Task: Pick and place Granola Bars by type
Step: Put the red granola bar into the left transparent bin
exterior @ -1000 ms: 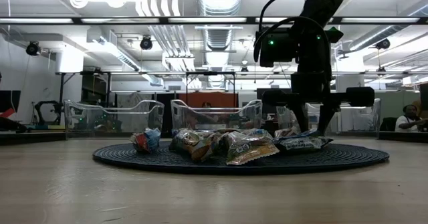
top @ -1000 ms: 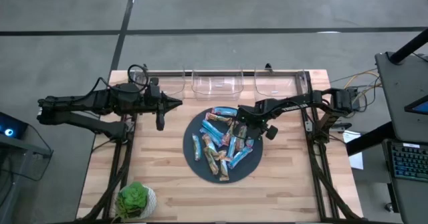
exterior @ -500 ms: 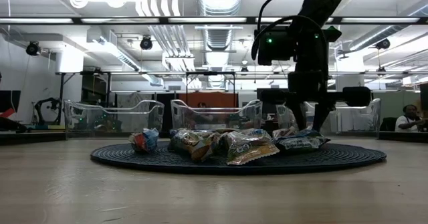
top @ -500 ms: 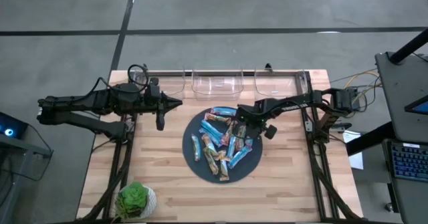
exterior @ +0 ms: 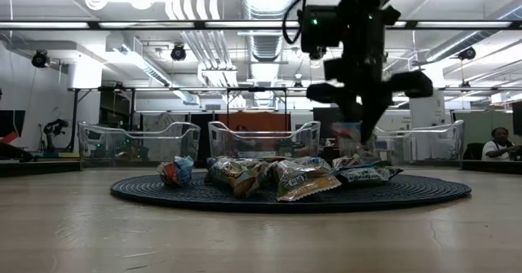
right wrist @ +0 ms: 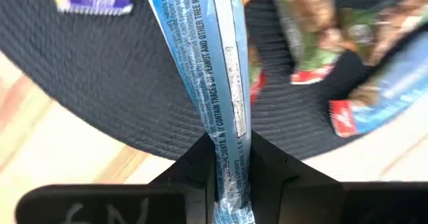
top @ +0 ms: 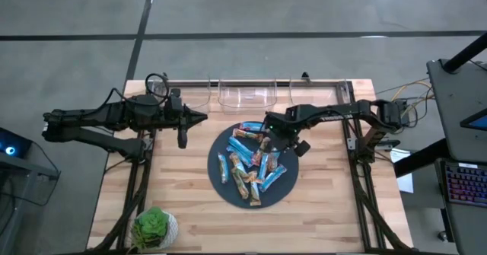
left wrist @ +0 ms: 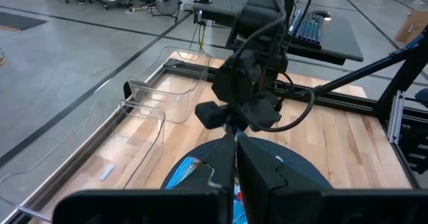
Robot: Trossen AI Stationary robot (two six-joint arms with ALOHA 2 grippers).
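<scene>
- Granola Bars (top: 249, 166) are heaped on a dark round mat (top: 216, 171) near the middle of the wooden worktop (top: 319, 209); blue, blue w/ red-white and brown-tan wrappers are mixed together.
- One light-blue bar (right wrist: 212, 77) is clamped by its end between the fingers of the right gripper (right wrist: 231, 158) and is seen lifted clear of the mat in the right wrist view, other bars lying beneath it.
- Right gripper is placed over the mat's far-right part in the high view (top: 275, 135); in the low view the held bar shows only as a blur under the arm.
- Clear bins (top: 246, 92) are lined along the worktop's far edge; a small potted plant (top: 153, 227) sits at the near-left corner.
- Left gripper (top: 204, 117) is held w/ fingers together, nothing gripped, left of the mat and above the worktop.
- Room beyond: grey floor, ceiling lights and ducts, a desk w/ keyboard (top: 460, 182) at right; a person (exterior: 496, 145) is partly seen at the far right, cut off by the frame.
- Print on most wrappers can't be read.
</scene>
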